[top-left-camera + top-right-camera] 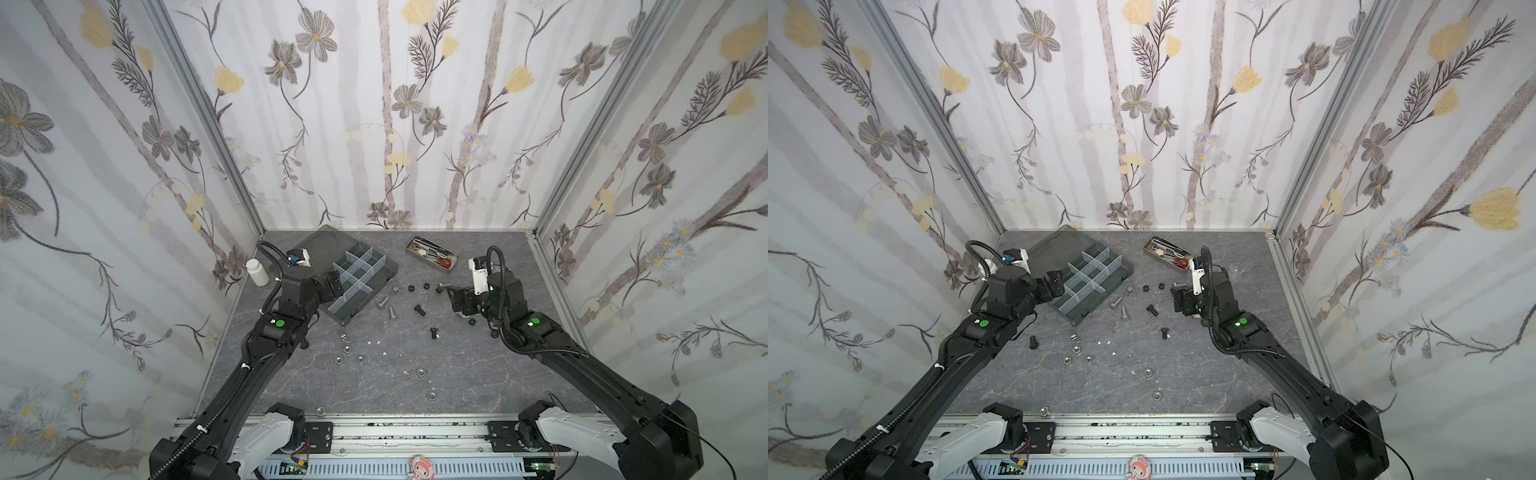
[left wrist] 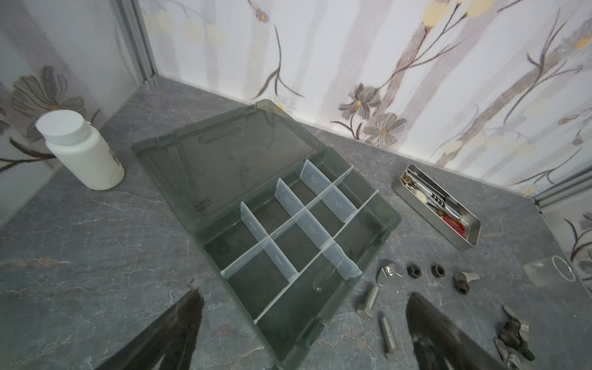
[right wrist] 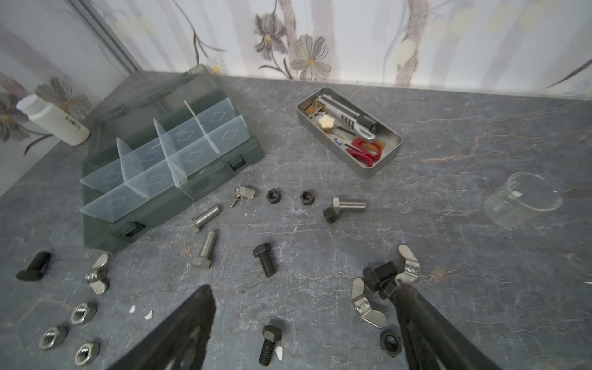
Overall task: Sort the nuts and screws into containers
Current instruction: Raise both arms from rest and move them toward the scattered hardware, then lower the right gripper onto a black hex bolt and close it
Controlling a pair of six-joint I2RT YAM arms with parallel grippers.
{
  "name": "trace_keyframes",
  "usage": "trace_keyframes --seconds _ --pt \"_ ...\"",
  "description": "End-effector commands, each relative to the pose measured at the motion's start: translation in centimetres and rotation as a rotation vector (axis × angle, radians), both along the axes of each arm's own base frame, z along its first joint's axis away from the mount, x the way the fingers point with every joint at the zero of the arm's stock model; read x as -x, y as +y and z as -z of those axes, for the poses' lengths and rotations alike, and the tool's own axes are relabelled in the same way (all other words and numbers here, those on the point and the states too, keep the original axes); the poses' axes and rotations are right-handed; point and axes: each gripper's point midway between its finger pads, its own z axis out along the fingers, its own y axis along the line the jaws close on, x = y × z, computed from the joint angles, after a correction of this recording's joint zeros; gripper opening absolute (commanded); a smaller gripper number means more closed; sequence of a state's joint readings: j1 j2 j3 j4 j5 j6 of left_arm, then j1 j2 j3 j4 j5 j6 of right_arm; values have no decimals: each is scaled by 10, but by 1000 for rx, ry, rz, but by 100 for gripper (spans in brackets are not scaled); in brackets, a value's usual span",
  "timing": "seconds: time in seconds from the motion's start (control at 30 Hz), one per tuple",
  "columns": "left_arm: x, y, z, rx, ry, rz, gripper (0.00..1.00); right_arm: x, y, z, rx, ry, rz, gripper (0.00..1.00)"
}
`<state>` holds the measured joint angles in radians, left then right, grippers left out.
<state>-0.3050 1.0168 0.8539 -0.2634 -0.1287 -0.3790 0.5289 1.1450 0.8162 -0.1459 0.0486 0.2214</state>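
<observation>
In both top views, we are looking down on a grey table (image 1: 478, 374) walled with flowered paper. An organizer box (image 1: 374, 297) is lying open at the back left, its containers (image 1: 358, 272) facing up. The left gripper (image 1: 332, 286) is hovering at the box's left edge. Its jaws are spread wide and holding nothing. The right gripper (image 1: 454, 302) is hanging low on the right. The screws (image 1: 419, 310) and nuts (image 1: 412, 287) are lying loose on the table, between the arms and nearer the front.

In the left wrist view, we are seeing the left gripper's fingers (image 2: 189, 317) set far apart above the containers. Two silver screws (image 2: 368, 302) are lying just beside the box.

In the right wrist view, the right gripper's fingers (image 3: 192, 320) are standing wide apart, gripping nothing. A black screw (image 3: 270, 344) is lying on the table between them. Three silver nuts (image 3: 84, 312) are clustering together, well apart from the box.
</observation>
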Motion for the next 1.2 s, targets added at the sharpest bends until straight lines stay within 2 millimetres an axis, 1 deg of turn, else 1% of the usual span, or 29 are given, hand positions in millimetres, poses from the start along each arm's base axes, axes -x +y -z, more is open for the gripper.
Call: trace_keyframes --seconds 0.0,0.17,0.27,0.4,0.43,0.53,0.63,0.8,0.93,1.03,1.17 --pt "6 -14 10 57 68 58 100 3 13 21 30 78 -64 84" --pt "2 -28 26 115 126 103 100 -8 37 49 68 157 -114 79" --pt "-3 -36 30 166 144 123 100 -16 44 72 128 233 -129 76" --pt "-7 -45 25 210 136 165 100 -22 51 94 180 295 -150 71" --pt "-7 -46 21 217 128 175 100 -24 53 105 203 323 -156 69" --pt "-8 -51 12 232 109 206 100 -28 55 122 249 374 -171 62" --pt "-8 -55 7 235 100 229 100 -27 62 137 283 416 -212 57" --pt "-3 -57 2 235 87 258 100 -26 63 152 318 447 -225 51" --pt "1 -57 -1 242 75 269 100 -29 68 159 324 462 -233 48" --pt "2 -58 -6 245 64 280 100 -33 70 162 333 475 -232 43" --pt "3 -58 -6 245 63 283 100 -32 73 169 347 498 -248 41"
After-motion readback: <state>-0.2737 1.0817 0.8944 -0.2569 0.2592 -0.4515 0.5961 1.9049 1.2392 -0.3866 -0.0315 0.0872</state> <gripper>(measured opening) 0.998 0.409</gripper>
